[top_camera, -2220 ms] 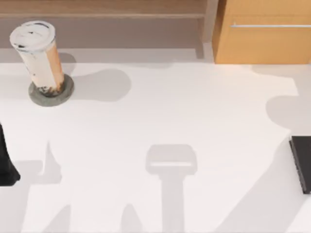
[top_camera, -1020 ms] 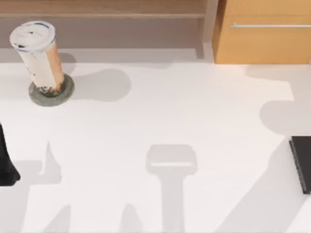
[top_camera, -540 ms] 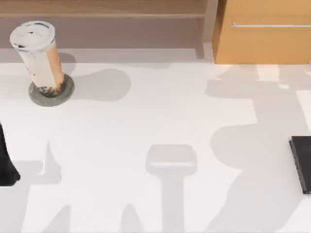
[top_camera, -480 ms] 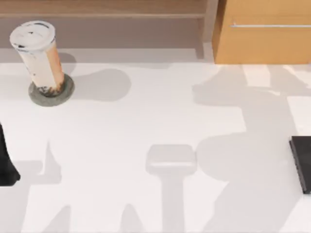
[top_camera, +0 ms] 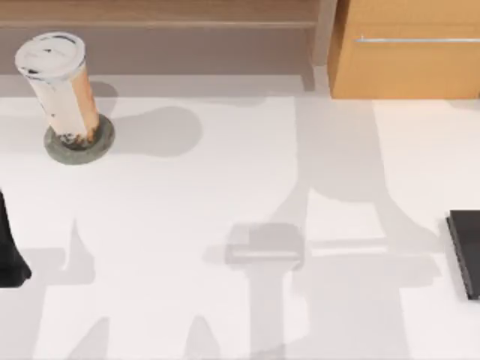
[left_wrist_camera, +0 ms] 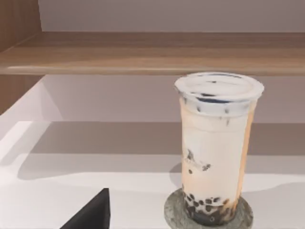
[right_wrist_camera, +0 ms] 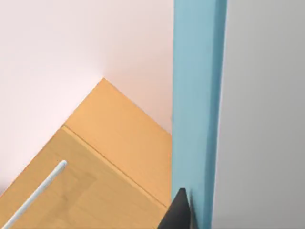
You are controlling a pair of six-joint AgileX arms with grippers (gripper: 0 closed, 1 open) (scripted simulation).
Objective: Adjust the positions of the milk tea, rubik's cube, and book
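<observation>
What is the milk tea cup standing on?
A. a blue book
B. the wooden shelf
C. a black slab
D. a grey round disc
D: the milk tea stands upright on a flat grey disc at the table's far left; the left wrist view shows the disc under its pearly base too.

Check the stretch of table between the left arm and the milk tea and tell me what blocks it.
Nothing visible does. The milk tea stands upright on a grey disc at the table's back left. The left arm sits at the left edge, nearer the front, with bare white table between them. The left wrist view shows the cup unobstructed.
</observation>
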